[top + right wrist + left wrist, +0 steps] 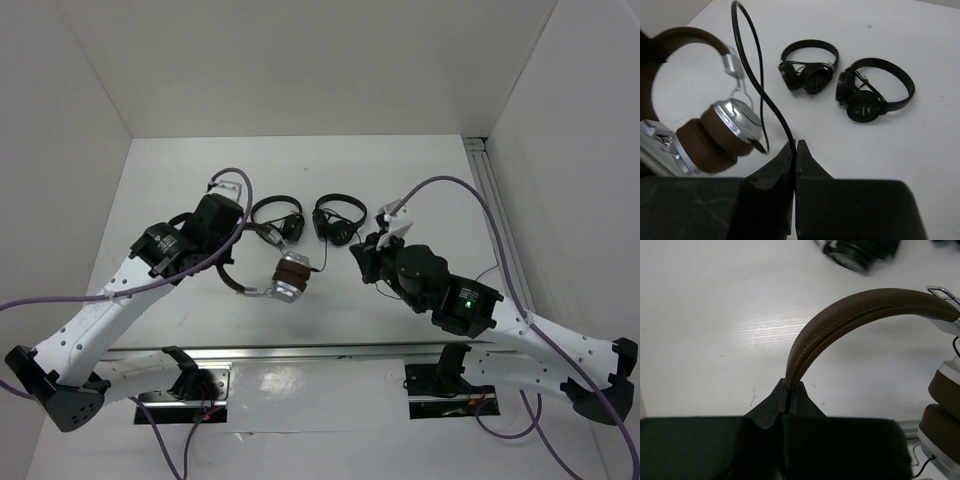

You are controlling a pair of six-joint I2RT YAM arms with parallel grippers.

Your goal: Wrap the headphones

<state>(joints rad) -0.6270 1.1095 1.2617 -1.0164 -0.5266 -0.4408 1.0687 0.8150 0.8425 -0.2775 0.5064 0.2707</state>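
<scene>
left wrist view: the left gripper (790, 392) is pressed together on the edge of the brown headband (865, 305), pinching it only at the very fingertips. the band arches away over the white table (715, 315). in the right wrist view the right gripper (796, 150) is nipped shut on the thin black cable (756, 75), which rises in a tall loop and curls back down beside the silver earcup (737, 117). from above, the headphones (285, 278) sit near the middle of the table between the two arms. just beyond them are a small black headset (809, 70) and a second black headset (872, 95). whether the earcups rest on the table or hang just above it, i cannot tell.

the weak spot looks like the shallow hold on the headband: any tug through the cable could swivel or slip the band out of the tips. the cable is thin and smooth, so it may slide through the shut jaws and leave slack turns that fall off. a hard pull could strain the cable where it enters the earcup. a wide sweep of the loop could also catch one of the black headsets.
</scene>
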